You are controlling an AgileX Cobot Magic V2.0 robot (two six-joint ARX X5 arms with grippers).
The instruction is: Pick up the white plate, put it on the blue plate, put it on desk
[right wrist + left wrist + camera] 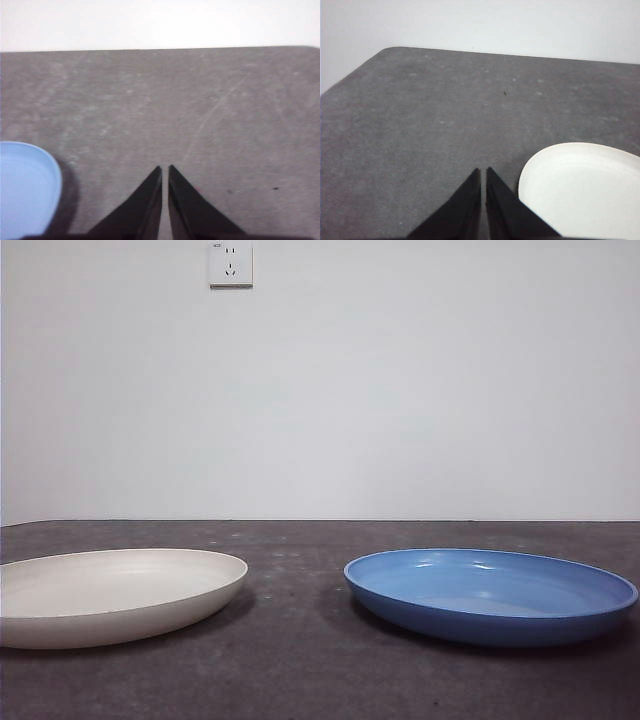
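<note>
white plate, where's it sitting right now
In the front view the white plate lies flat on the desk at the left, apart from the blue plate; beside the left gripper.

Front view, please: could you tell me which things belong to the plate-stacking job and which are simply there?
Job:
white plate
blue plate
desk
left pincer, shut
right pincer, shut

Simply there:
wall socket
</note>
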